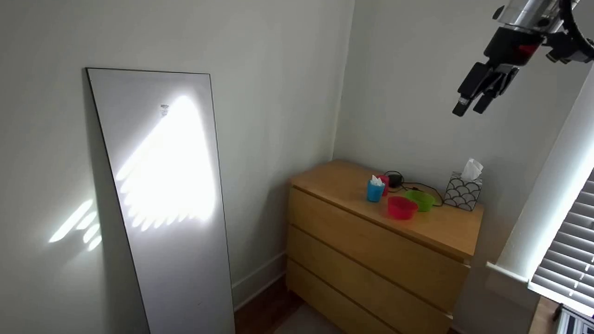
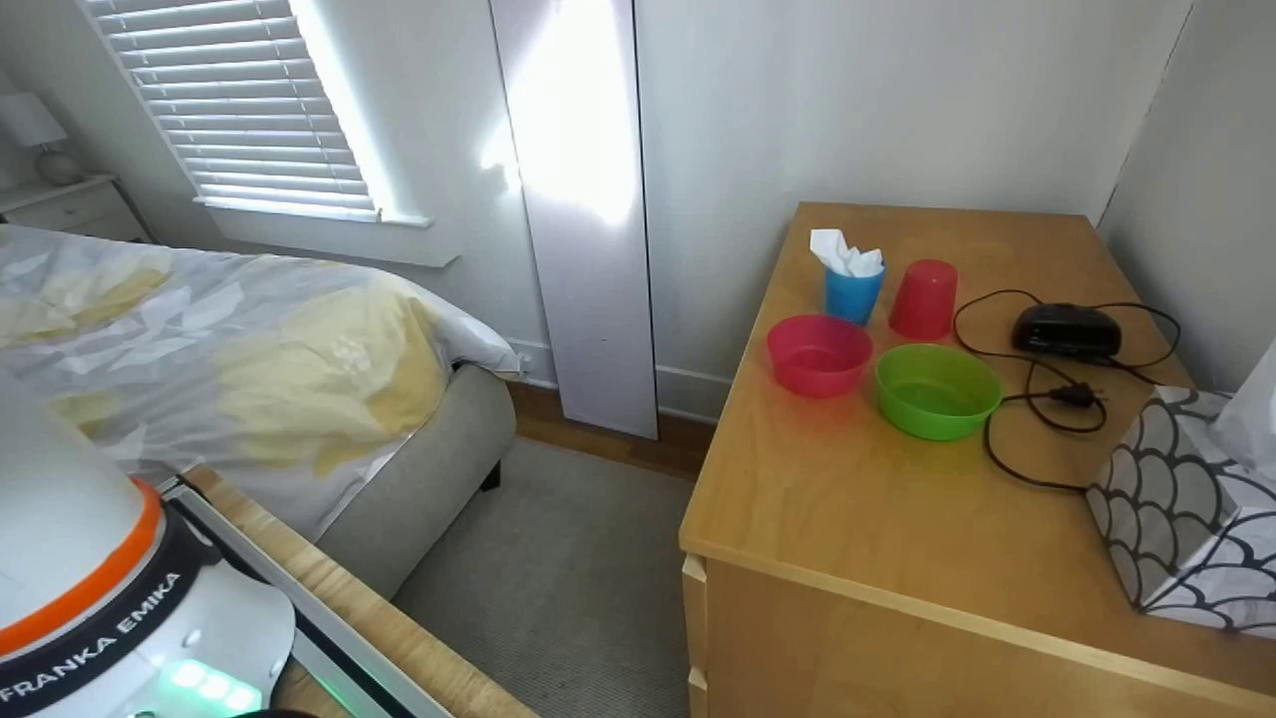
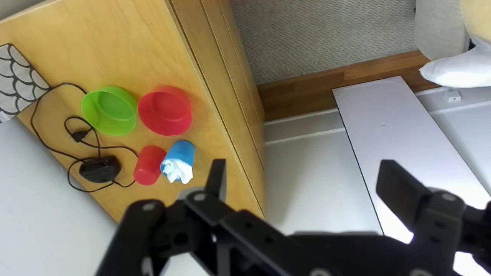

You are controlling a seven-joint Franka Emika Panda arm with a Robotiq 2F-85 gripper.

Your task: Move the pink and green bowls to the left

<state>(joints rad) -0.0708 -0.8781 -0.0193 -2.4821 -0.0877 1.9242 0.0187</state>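
The pink bowl stands upright on the wooden dresser in both exterior views (image 1: pixel 402 208) (image 2: pixel 819 361) and in the wrist view (image 3: pixel 165 111). The lime green bowl stands right beside it in both exterior views (image 1: pixel 421 201) (image 2: pixel 937 394) and in the wrist view (image 3: pixel 109 111). Both look empty. My gripper (image 1: pixel 470 110) is high above the dresser, well apart from the bowls. In the wrist view its fingers (image 3: pixel 303 168) are wide apart with nothing between them.
On the dresser (image 2: pixel 827 519) stand a blue cup with tissue (image 2: pixel 852 294), a red cup (image 2: pixel 924 299), a black device with cords (image 2: pixel 1067 329) and a patterned tissue box (image 2: pixel 1166 499). A tall white panel (image 1: pixel 171 260) leans against the wall. A bed (image 2: pixel 299 379) stands beyond the robot base.
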